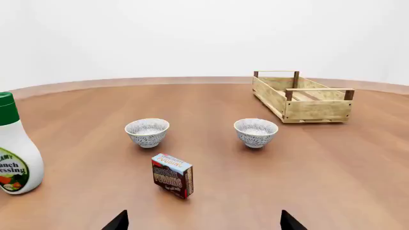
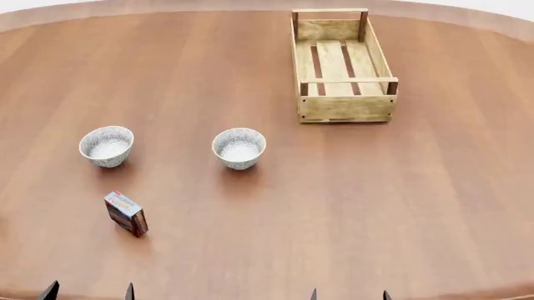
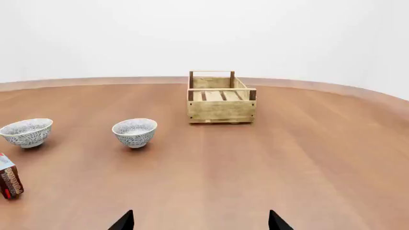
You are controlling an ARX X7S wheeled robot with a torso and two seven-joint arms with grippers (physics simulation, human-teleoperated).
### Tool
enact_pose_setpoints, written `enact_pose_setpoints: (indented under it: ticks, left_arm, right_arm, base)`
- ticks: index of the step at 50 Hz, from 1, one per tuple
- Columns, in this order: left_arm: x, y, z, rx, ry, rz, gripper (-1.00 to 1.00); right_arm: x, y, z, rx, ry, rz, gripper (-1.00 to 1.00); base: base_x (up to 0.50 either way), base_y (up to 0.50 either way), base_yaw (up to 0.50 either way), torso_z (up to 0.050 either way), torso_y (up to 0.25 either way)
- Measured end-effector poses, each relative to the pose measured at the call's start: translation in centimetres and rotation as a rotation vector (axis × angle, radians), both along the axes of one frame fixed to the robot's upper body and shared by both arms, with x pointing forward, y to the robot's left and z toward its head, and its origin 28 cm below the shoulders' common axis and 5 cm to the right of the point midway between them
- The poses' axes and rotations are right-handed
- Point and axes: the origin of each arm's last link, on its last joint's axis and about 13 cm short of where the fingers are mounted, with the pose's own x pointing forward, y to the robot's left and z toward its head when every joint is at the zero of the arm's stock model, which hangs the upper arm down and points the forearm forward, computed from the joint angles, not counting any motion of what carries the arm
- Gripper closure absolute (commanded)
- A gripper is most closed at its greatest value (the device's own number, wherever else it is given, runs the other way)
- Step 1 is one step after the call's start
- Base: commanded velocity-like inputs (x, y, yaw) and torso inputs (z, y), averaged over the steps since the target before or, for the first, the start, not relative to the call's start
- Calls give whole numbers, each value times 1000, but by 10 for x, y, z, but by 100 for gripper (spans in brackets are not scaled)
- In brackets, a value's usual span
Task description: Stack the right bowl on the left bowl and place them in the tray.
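Two patterned grey-white bowls stand apart on the wooden table. The left bowl and the right bowl are both upright and empty. The tray, a light-wood slatted crate, sits empty farther back on the right. My left gripper and right gripper hover at the table's near edge, both open with nothing between the fingers, well short of the bowls.
A small pudding box stands in front of the left bowl. A ranch dressing bottle stands at the far left. The round table has its rim at the back.
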Motion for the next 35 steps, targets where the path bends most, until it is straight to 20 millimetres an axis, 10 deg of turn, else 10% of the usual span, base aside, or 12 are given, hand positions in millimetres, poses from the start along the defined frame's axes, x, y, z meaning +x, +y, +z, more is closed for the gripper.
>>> enact_pose_setpoints:
  ticks: [35]
  left_arm:
    - [1,3,-4,-22,-36,27,-100]
  right_arm:
    - [-2,-1,-4,9,-12,13,-100]
  base:
    - [0,0,0,0,0]
